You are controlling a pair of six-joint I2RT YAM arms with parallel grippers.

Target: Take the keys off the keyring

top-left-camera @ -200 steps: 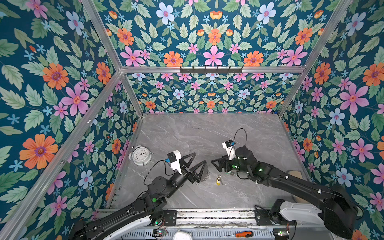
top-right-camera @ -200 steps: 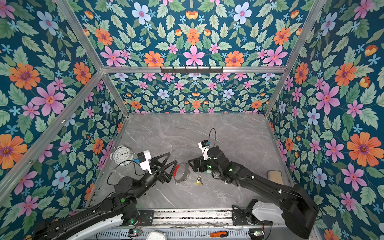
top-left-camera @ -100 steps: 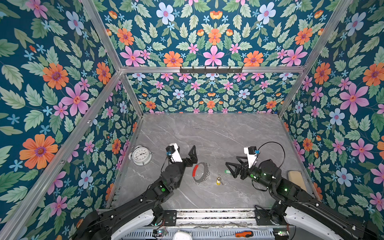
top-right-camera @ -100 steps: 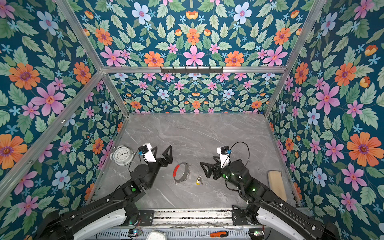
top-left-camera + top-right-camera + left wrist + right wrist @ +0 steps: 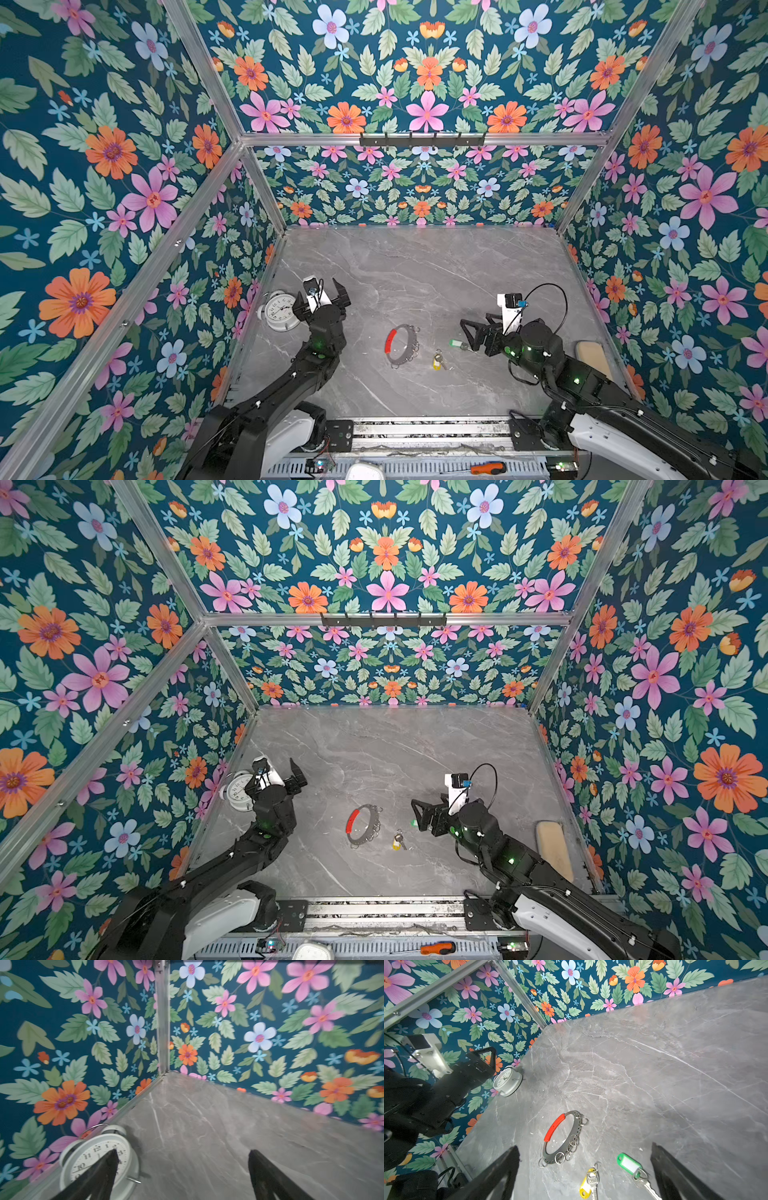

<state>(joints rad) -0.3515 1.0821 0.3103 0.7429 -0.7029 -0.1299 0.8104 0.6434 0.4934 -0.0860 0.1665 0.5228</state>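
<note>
Evidently both keys lie free of the keyring [image 5: 578, 1124], which rests flat at mid-surface [image 5: 415, 270]. The yellow key [image 5: 588, 1183] lies near it, and the green key [image 5: 630, 1164] lies just before the right gripper [image 5: 584, 1146]. Both sets of jaws gape wide and hold nothing. The left gripper [image 5: 182, 1153] hovers beside the alarm clock [image 5: 97, 1159]. Likely hazards are a low sweep of the right arm scattering the green key, or the left arm toppling the clock.
</note>
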